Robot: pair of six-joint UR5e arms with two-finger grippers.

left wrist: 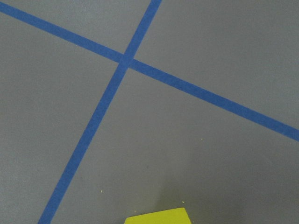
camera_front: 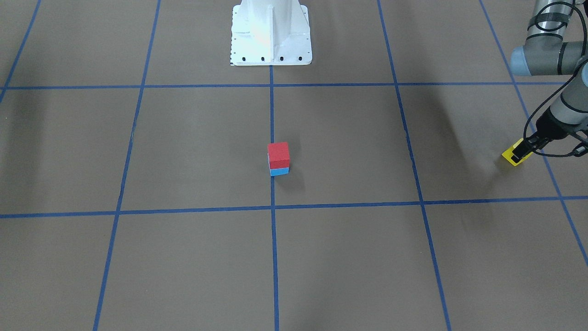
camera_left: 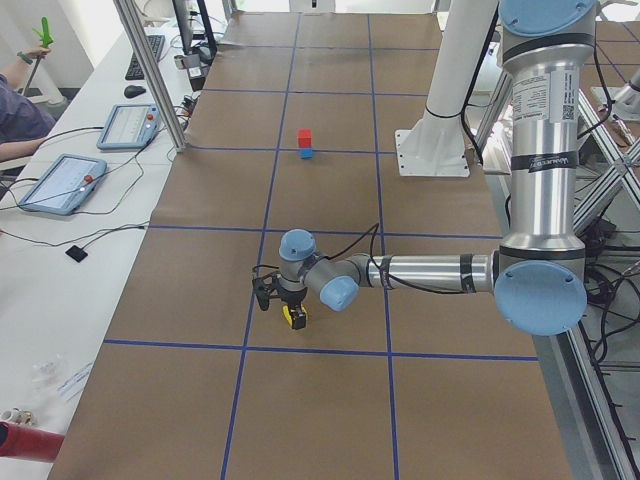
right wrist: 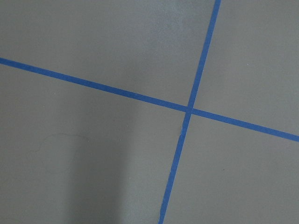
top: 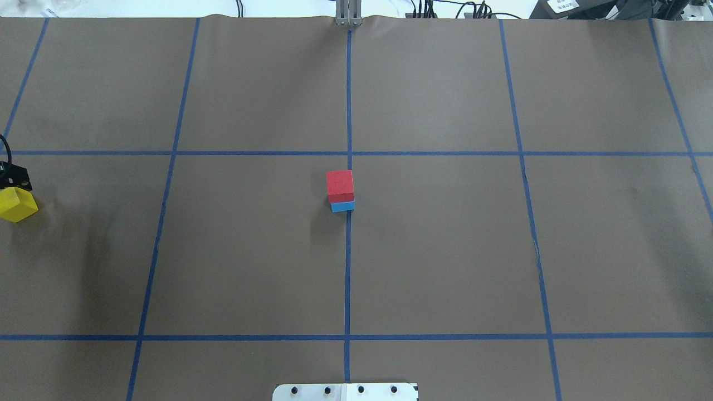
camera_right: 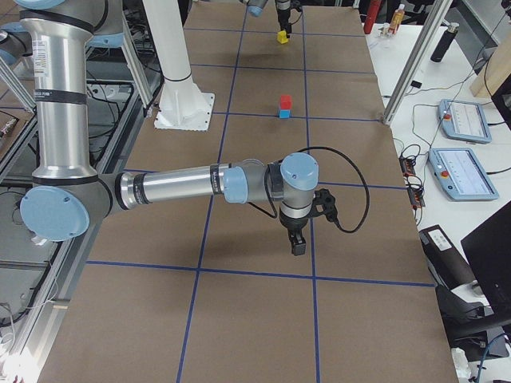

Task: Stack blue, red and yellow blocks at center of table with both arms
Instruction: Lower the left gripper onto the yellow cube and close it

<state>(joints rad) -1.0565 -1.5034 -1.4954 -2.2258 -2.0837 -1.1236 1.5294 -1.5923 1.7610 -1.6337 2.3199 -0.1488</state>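
The yellow block is seen at the far nine-o'clock edge of the overhead view, and the left gripper is down on it, its jaws set on either side of the block and still wide open; whether the block is clear of the table cannot be told. For this step to be done well, the jaws should be closed squarely and the block raised straight up before it is carried toward three o'clock. At the centre the red block is sitting on the blue block, slightly offset, right on the middle tape line. The yellow block will have to be brought above the red top face, lined up with its edges and lowered gently, since a sideways nudge could topple the pair. Nothing lies in the path between them. At six o'clock the white pedestal base is well short of the route. The right gripper is parked over bare table far off at the other end, seen only from the side, so the state of its jaws cannot be told.
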